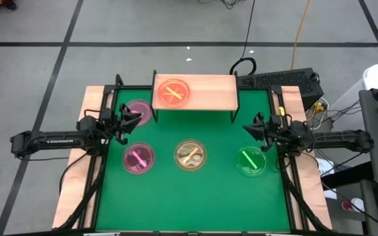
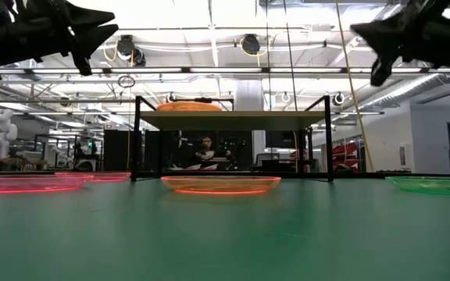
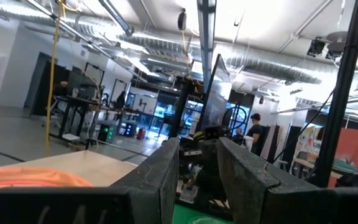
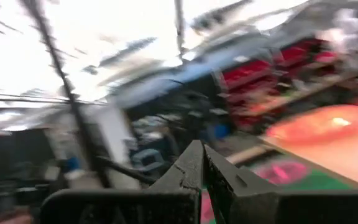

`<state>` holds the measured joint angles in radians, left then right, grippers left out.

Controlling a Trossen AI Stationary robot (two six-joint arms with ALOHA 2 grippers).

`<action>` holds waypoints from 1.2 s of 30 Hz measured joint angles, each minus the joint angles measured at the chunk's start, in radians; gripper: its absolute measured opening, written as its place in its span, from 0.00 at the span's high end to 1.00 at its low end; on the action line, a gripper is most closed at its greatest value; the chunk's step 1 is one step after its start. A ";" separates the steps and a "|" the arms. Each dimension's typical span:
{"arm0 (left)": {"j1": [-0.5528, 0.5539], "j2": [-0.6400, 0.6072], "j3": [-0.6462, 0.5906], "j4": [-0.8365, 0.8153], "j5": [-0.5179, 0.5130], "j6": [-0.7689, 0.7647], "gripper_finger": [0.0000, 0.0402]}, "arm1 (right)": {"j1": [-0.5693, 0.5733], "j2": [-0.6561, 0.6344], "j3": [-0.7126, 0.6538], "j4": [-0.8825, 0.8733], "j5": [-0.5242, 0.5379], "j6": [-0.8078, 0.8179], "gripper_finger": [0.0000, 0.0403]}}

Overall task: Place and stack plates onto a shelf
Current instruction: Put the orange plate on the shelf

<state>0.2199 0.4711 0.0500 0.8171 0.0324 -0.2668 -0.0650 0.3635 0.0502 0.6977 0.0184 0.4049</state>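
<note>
The light-wood shelf (image 1: 205,92) stands at the table's far edge on black legs, with an orange-pink plate (image 1: 173,93) on its left half. Two pink plates (image 1: 138,110) (image 1: 138,158), an amber plate (image 1: 190,155) and a green plate (image 1: 251,161) lie flat on the green table. My left gripper (image 1: 135,118) is open and empty, raised above the table near the far pink plate. My right gripper (image 1: 246,127) is shut and empty, raised above the table just beyond the green plate. In the low view both grippers hang high above the table, the left (image 2: 92,31) and the right (image 2: 373,39).
A black frame (image 1: 104,131) borders the table, with wooden boards (image 1: 77,190) outside it. A keyboard (image 1: 277,80) and cables lie behind the far right corner. A black leg of the shelf (image 2: 137,140) stands at each corner, with room beneath the board.
</note>
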 joint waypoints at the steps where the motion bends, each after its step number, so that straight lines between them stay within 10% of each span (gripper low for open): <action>1: 0.000 0.000 0.000 -0.001 -0.003 0.001 0.71 | 0.011 0.026 0.000 0.052 -0.022 0.002 1.00; 36: 0.000 0.000 0.000 -0.038 -0.040 0.025 0.71 | 0.251 0.939 0.369 0.191 0.109 -0.212 1.00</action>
<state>0.2199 0.4713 0.0501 0.7796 -0.0074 -0.2417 0.1858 1.3028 0.4192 0.8887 0.1277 0.1932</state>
